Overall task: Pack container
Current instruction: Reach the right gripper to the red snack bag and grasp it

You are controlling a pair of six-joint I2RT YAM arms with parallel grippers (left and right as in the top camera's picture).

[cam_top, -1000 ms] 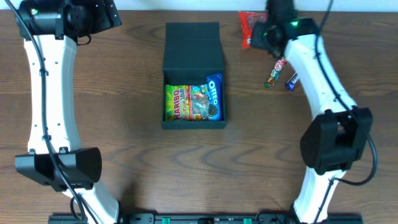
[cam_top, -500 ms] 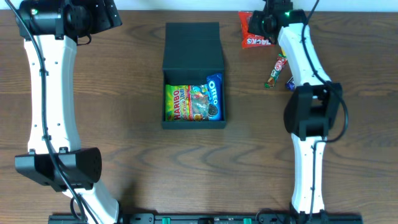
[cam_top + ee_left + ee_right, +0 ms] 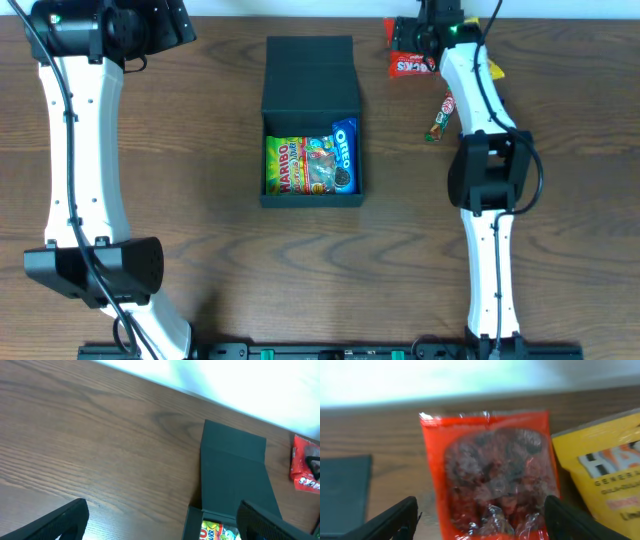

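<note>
Right fingers (image 3: 395,520), spread, straddle the red packet (image 3: 495,470) mid-frame: light, crinkly, likely slippery, best pinched across its middle. Left fingers (image 3: 50,522) spread too; container (image 3: 311,75), stiff cardboard, stands open.

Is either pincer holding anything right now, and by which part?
Nothing is held. The right pincer stands open with the red snack packet lying between its jaws, not clamped; the left pincer is open and empty.

The left arm (image 3: 72,130) stretches along the left side of the worktop (image 3: 210,270) to its far edge, the left claw (image 3: 162,510) spread wide. The right arm (image 3: 478,95) reaches to the far right, the right claw (image 3: 479,507) also parted wide
</note>
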